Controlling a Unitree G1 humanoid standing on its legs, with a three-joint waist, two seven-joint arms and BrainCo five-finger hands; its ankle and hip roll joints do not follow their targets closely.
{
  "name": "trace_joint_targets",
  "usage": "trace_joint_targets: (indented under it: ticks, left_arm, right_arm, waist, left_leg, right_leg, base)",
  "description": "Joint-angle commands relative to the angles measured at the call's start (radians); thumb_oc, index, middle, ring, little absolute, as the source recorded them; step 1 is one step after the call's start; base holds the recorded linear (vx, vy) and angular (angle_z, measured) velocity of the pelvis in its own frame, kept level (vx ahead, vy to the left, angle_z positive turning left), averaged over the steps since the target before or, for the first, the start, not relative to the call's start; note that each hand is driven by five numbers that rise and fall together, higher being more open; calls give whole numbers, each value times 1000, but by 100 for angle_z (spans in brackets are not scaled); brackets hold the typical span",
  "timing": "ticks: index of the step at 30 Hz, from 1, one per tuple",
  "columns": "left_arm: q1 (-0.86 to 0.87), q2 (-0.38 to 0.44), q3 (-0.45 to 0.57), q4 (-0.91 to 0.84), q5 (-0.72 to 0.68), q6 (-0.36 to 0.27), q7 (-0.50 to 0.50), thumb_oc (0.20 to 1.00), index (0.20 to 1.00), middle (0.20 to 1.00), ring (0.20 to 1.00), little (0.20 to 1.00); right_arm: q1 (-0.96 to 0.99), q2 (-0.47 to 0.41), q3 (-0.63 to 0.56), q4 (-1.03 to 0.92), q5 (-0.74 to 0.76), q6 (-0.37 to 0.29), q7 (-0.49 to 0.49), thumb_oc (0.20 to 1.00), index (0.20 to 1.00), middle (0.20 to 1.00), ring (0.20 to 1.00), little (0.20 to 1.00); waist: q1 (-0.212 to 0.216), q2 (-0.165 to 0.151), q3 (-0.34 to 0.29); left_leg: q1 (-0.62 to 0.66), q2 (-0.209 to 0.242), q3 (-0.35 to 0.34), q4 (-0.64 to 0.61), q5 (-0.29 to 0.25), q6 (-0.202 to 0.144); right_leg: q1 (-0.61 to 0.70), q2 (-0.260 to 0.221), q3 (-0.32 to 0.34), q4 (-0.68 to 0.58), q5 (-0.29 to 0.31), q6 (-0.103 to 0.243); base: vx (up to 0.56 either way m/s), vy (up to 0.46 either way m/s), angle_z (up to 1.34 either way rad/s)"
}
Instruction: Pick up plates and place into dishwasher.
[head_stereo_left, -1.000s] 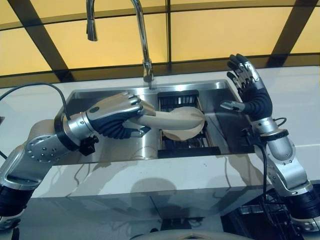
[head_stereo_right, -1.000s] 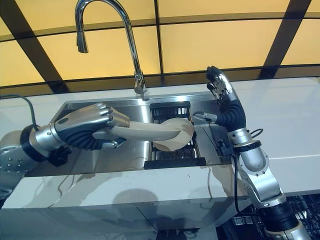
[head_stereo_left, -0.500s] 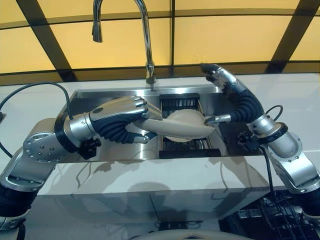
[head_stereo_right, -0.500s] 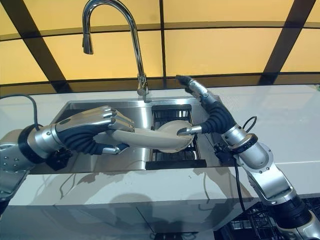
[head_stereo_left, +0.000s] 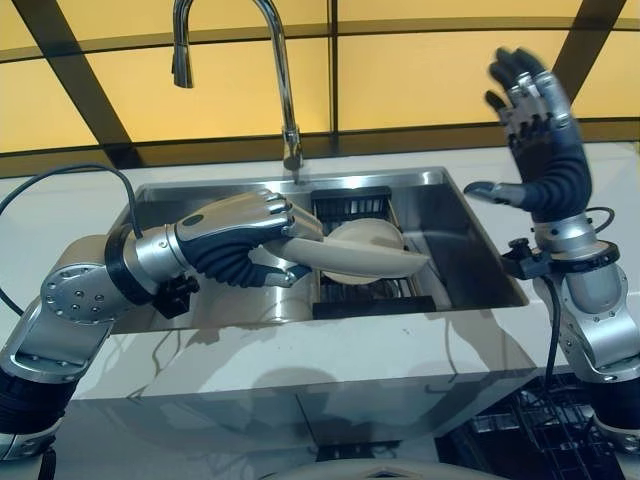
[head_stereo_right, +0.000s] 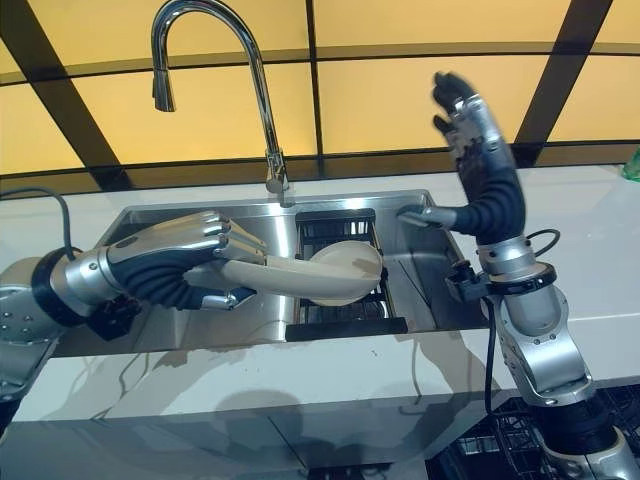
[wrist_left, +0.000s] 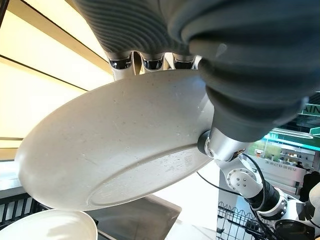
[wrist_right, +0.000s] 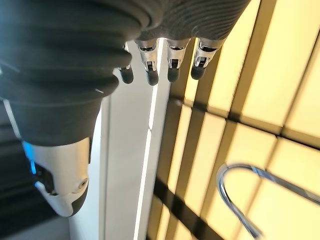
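Observation:
My left hand (head_stereo_left: 235, 240) is shut on the rim of a cream plate (head_stereo_left: 355, 260), holding it steeply tilted above the steel sink (head_stereo_left: 445, 240). The left wrist view shows that plate's underside (wrist_left: 115, 145) pinched between fingers and thumb. Beneath it a second cream plate (head_stereo_left: 372, 238) stands in the black rack (head_stereo_left: 345, 205) inside the sink; its rim (wrist_left: 50, 227) also shows in the left wrist view. My right hand (head_stereo_left: 540, 150) is raised high above the sink's right edge, open, fingers (wrist_right: 150, 75) straight and holding nothing.
A tall curved tap (head_stereo_left: 285, 90) rises behind the sink's middle. White countertop (head_stereo_left: 300, 350) surrounds the sink. Yellow panels with dark frames form the back wall. A black wire dishwasher basket (head_stereo_left: 530, 430) shows at the lower right below the counter.
My right hand has lifted away from the plate's far edge and now stands raised and upright to the right. The left hand still holds the plate in about the same place.

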Motion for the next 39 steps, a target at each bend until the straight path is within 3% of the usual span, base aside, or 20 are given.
trace_joint_targets:
  ticks: [1,7,9,19,23,25,29,35,39]
  left_arm:
    - [-76,-25,49,81,-69,-6,19,200,200,200,200,200]
    - [-93,-32,57,104,-57,-14,30,200,200,200,200,200]
    - [-100,-37,53,124,-62,-27,30,200,200,200,200,200]
    - [-87,-30,62,115,-70,-29,19,200,200,200,200,200]
    - [-90,-27,54,117,-99,-20,26,200,200,200,200,200]
    - [-89,-37,45,112,-191,13,-16,200,200,200,200,200]
    - [-67,-106,34,73,-293,49,-82,200,200,200,200,200]
    - [-69,-145,8,39,-369,89,-78,200,200,200,200,200]
    - [-67,-176,4,43,-391,84,-61,200,200,200,200,200]
  right_arm:
    - [-76,-1,-36,-9,92,-39,79,1000,1000,1000,1000,1000]
    - [-69,28,20,-40,385,36,434,1000,1000,1000,1000,1000]
    - [-76,52,45,-39,402,57,510,1000,1000,1000,1000,1000]
    - [-83,-16,113,-58,275,142,694,1000,1000,1000,1000,1000]
    - [-100,-54,142,-59,263,146,675,1000,1000,1000,1000,1000]
    - [-103,-49,156,-59,241,142,671,1000,1000,1000,1000,1000]
    - [-110,-30,183,-72,162,145,655,1000,1000,1000,1000,1000]
    - [-133,-39,203,-75,117,138,558,1000,1000,1000,1000,1000]
    - [-140,-3,208,-73,106,131,516,1000,1000,1000,1000,1000]
  waist:
    - [1,-5,-69]
    - [1,-10,-75]
    - [4,-12,-78]
    - [6,-20,-77]
    - [6,-23,-75]
    - [8,-23,-73]
    - [13,-21,-70]
    - [16,-21,-71]
    - [21,-22,-68]
  left_leg:
    - [18,19,-14,11,-114,-13]
    - [16,24,-5,12,-110,-17]
    - [17,25,-6,13,-111,-18]
    - [20,30,-4,16,-105,-21]
    - [24,31,-3,17,-105,-22]
    - [24,30,-5,17,-104,-21]
    - [25,27,-13,17,-105,-20]
    - [29,23,-19,17,-107,-18]
    - [29,17,-28,18,-110,-13]
  right_leg:
    - [-57,-11,-39,7,4,52]
    - [-56,-12,-50,6,3,49]
    - [-54,-12,-51,6,2,47]
    - [-49,-6,-48,7,2,41]
    - [-45,-5,-47,8,3,38]
    - [-44,-6,-48,7,3,38]
    - [-41,-6,-47,8,3,38]
    - [-37,-10,-49,9,2,41]
    - [-35,-12,-49,10,1,40]
  base:
    - [0,0,0]
    - [0,0,0]
    - [0,0,0]
    - [1,-15,-5]
    - [2,-5,-1]
    - [2,-8,-4]
    - [5,2,-2]
    - [0,0,0]
    - [0,0,0]
